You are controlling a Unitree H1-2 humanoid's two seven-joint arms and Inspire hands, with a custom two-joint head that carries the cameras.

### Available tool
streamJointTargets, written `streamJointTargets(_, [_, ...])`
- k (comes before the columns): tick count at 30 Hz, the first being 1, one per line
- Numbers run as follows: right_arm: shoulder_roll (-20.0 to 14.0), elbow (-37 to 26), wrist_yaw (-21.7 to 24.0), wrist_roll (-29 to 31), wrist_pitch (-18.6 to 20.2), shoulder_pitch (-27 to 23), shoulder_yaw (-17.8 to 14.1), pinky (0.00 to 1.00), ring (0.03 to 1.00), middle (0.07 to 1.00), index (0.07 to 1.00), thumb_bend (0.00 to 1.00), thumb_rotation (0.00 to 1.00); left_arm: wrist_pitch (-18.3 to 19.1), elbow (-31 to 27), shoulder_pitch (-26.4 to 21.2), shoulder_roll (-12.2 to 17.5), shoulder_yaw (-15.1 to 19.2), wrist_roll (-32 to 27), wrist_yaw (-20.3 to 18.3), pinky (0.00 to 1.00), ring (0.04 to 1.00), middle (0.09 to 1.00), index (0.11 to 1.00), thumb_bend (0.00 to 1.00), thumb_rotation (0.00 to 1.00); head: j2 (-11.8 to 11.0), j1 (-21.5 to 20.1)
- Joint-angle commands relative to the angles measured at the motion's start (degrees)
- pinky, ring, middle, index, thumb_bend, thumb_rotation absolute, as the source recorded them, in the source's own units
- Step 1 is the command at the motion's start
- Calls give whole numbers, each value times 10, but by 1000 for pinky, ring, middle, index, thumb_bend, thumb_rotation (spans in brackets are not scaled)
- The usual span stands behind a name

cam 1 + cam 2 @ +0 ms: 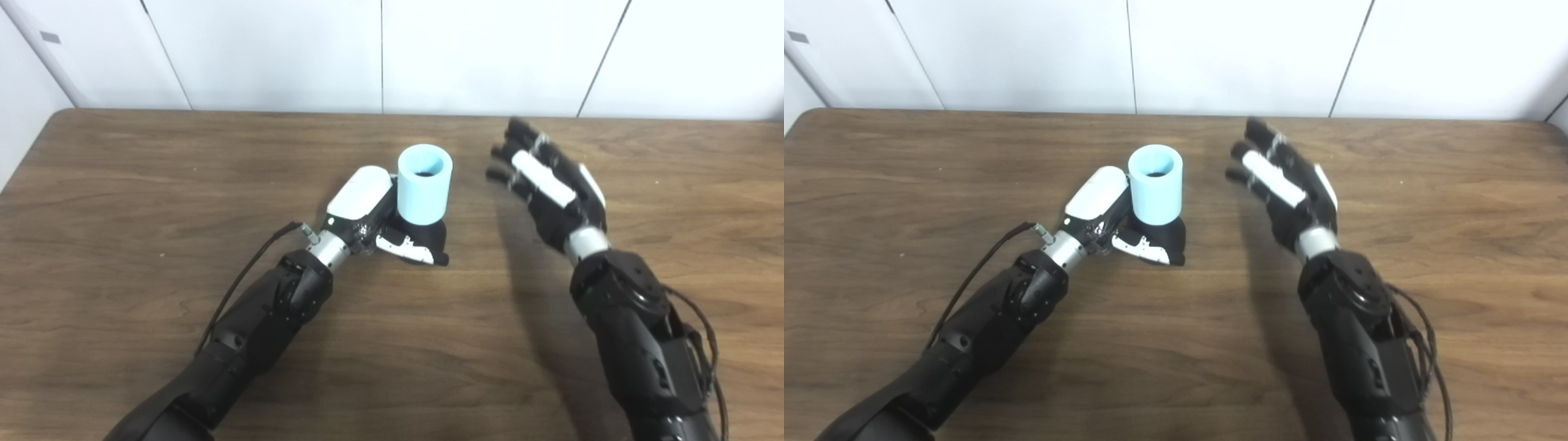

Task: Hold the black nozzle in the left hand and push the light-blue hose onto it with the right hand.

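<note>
A short light-blue hose (424, 185) stands upright on a black nozzle (431, 236) at the table's middle; the nozzle's base shows below it and a dark part shows inside the hose's open top. My left hand (367, 217) is shut around the nozzle's base, thumb in front. My right hand (551, 184) is open, fingers spread, raised above the table a short way right of the hose and apart from it. The same shows in the right eye view: hose (1156, 185), left hand (1102, 214), right hand (1286, 184).
The brown wooden table (184, 171) ends at a white panelled wall at the back. A black cable (245, 269) runs along my left forearm. Cables hang off my right forearm (704, 343).
</note>
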Motion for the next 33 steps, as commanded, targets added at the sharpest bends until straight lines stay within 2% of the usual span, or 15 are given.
streamJointTargets(1, [-15, -11, -41, 52, -5, -20, 11, 610, 790, 875, 754, 546, 144, 23, 63, 78, 11, -29, 18, -52, 297, 392, 480, 536, 499, 0, 1, 0])
streamJointTargets(4, [-20, -11, -39, 55, -5, -11, 22, 641, 798, 861, 726, 521, 167, 23, 62, 78, 12, -30, 19, -50, 301, 394, 482, 533, 500, 0, 1, -1])
streamJointTargets(8, [-30, -7, -18, 31, -6, -1, 35, 590, 744, 829, 720, 544, 193, 24, 61, 79, 11, -28, 17, -48, 294, 383, 479, 544, 498, 0, 1, -1])
streamJointTargets(12, [-33, -8, -1, 15, -6, 7, 40, 559, 726, 847, 823, 578, 249, 39, 35, 87, 13, -21, 15, -54, 307, 390, 480, 535, 500, 0, -8, -7])
streamJointTargets(14, [-36, -10, 13, -2, -6, 12, 44, 552, 725, 854, 852, 597, 277, 68, -4, 96, 19, -13, 9, -76, 322, 403, 468, 533, 510, 0, -14, -11])
streamJointTargets(15, [-36, -10, 19, -9, -6, 14, 45, 549, 728, 860, 873, 609, 306, 78, -19, 99, 23, -11, 8, -86, 383, 469, 526, 589, 706, 117, -16, -12])
streamJointTargets(16, [-36, -11, 29, -20, -6, 17, 44, 548, 729, 862, 880, 613, 316, 97, -49, 104, 30, -6, 5, -104, 403, 492, 546, 608, 773, 158, -18, -13])
streamJointTargets(18, [-33, -12, 45, -40, -6, 22, 41, 565, 737, 874, 915, 604, 338, 133, -98, 115, 38, 8, -12, -135, 619, 747, 787, 817, 950, 285, -16, -14])
streamJointTargets(20, [-24, -12, 57, -51, -6, 26, 32, 574, 742, 881, 922, 610, 340, 159, -145, 125, 41, 34, -49, -154, 686, 823, 862, 901, 988, 333, -14, -12])
streamJointTargets(22, [-15, -12, 67, -70, -6, 30, 23, 575, 743, 877, 907, 615, 336, 187, -196, 135, 40, 69, -102, -172, 715, 860, 894, 948, 999, 366, -16, -9])
streamJointTargets(27, [8, -8, 111, -133, -24, 40, 4, 581, 728, 864, 881, 653, 298, 224, -269, 149, 33, 148, -215, -207, 788, 883, 920, 964, 976, 354, -22, -12])
streamJointTargets(33, [29, 13, 168, -191, -64, 42, -24, 579, 728, 849, 862, 665, 269, 233, -296, 159, 8, 234, -329, -214, 754, 857, 903, 954, 893, 311, -24, -19])
